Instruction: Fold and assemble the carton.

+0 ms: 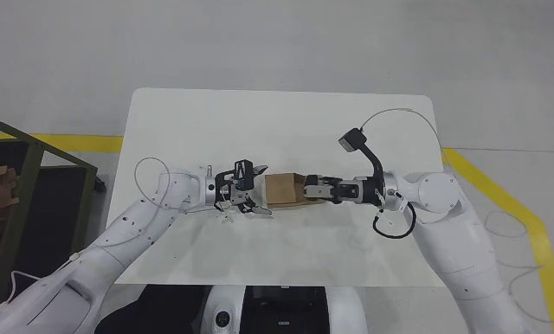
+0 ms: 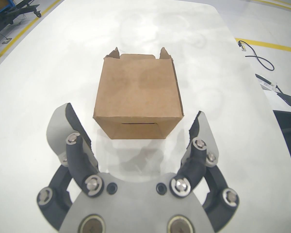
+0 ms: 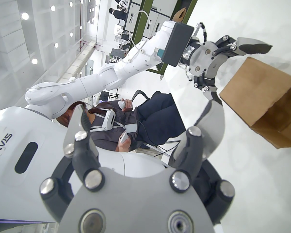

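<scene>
**Top view.** The carton (image 1: 284, 189) lies on its side near the middle of the white surface (image 1: 346, 118). It is well apart from every edge and somewhat nearer the robot's edge than the far one. The left hand (image 1: 260, 192) sits just beside one end with its jaws spread. The right hand (image 1: 308, 190) is well above the opposite end, not touching it. A green-framed rack (image 1: 35, 187) stands on the floor off the left-arm side, and yellow floor tape (image 1: 489, 183) runs past the right-arm side.

**Left wrist view.** The left hand (image 2: 133, 112) is open, its fingers (image 2: 70, 122) wide apart. The carton (image 2: 138, 90) is just ahead of their tips, untouched. Its closed end, with a tuck slit, faces this hand, and two small flaps stand up at the far end. The faces that show are plain brown card. The surface (image 2: 38, 78) has rounded far corners, and a cable (image 2: 257, 56) lies on the floor beyond one side edge.

**Right wrist view.** The right hand (image 3: 146, 105) is open too, with its fingers (image 3: 214, 120) well above the carton's open end. The carton's open, hollow end faces this way. The left hand (image 3: 241, 71) is just short of the far end above the surface (image 3: 245, 183).
</scene>
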Tool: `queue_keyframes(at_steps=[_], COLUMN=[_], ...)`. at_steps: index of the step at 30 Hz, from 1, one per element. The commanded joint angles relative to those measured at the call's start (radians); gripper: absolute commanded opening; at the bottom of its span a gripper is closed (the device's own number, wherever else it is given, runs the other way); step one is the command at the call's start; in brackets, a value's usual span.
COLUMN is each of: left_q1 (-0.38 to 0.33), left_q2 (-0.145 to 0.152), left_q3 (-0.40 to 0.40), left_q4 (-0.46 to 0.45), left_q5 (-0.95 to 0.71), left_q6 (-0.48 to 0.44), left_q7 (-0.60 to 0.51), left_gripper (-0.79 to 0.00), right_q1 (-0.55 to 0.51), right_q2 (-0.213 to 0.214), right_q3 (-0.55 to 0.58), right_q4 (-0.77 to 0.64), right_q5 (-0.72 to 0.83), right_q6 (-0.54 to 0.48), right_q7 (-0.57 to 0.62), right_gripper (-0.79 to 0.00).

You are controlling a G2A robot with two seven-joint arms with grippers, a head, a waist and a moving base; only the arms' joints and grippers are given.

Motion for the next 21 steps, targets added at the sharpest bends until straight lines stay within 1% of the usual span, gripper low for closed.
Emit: queue_keyframes(at_steps=[1, 9, 10, 13, 15, 21], left_q1=[0.000, 0.000, 0.000, 0.000, 0.000, 0.000], left_q2=[0.000, 0.000, 0.000, 0.000, 0.000, 0.000], left_q3=[0.000, 0.000, 0.000, 0.000, 0.000, 0.000], left_q4=[0.000, 0.000, 0.000, 0.000, 0.000, 0.000], left_q5=[0.000, 0.000, 0.000, 0.000, 0.000, 0.000], left_q6=[0.000, 0.000, 0.000, 0.000, 0.000, 0.000], left_q7=[0.000, 0.000, 0.000, 0.000, 0.000, 0.000], left_gripper=[0.000, 0.000, 0.000, 0.000, 0.000, 0.000], right_q1=[0.000, 0.000, -0.008, -0.030, -0.048, -0.080], right_q2=[0.000, 0.000, 0.001, 0.007, 0.011, 0.017], right_q3=[0.000, 0.000, -0.002, 0.001, 0.000, -0.024], right_q4=[0.000, 0.000, -0.006, -0.028, -0.033, 0.006], right_q5=[0.000, 0.000, -0.013, -0.104, -0.131, -0.245], right_q6=[0.000, 0.000, 0.009, 0.070, 0.097, 0.196], right_q7=[0.000, 0.000, -0.018, -0.061, -0.078, -0.129], right_gripper=[-0.785, -0.785, -0.785, -0.785, -0.785, -0.785])
